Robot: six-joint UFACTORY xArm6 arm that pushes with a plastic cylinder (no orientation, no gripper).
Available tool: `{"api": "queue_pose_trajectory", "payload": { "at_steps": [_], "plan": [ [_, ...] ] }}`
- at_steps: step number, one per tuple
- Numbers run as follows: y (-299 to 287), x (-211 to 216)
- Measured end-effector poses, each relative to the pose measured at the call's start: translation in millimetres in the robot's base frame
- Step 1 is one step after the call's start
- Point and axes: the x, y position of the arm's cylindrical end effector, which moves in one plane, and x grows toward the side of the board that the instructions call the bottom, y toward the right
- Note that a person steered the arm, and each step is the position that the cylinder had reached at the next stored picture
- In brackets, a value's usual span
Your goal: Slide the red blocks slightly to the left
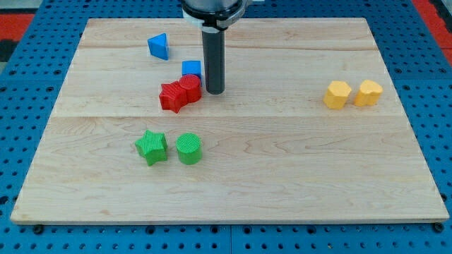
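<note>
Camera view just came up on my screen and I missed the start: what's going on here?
A robot arm's rod is working on a wooden board. My tip sits just to the view's right of the two red blocks, which touch each other, well placed to push them left. A blue cube is close behind them, a blue triangular block farther up-left. Two green blocks lie below, two yellow ones far right.

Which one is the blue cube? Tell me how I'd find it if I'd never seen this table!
Start at the wooden board and find the dark rod near the view's top; my tip is at its lower end. Just to its left sits the blue cube, right behind the two red blocks. The other blue block is a triangle, farther up-left, alone.
</note>
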Motion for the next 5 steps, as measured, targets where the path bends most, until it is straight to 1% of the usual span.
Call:
{"api": "queue_pose_trajectory", "payload": {
  "at_steps": [1,3,4,5],
  "plan": [
    [-9.4,0.1],
    [-48.9,0.1],
    [-48.8,0.1],
    [-14.6,1.5]
  ]
}}
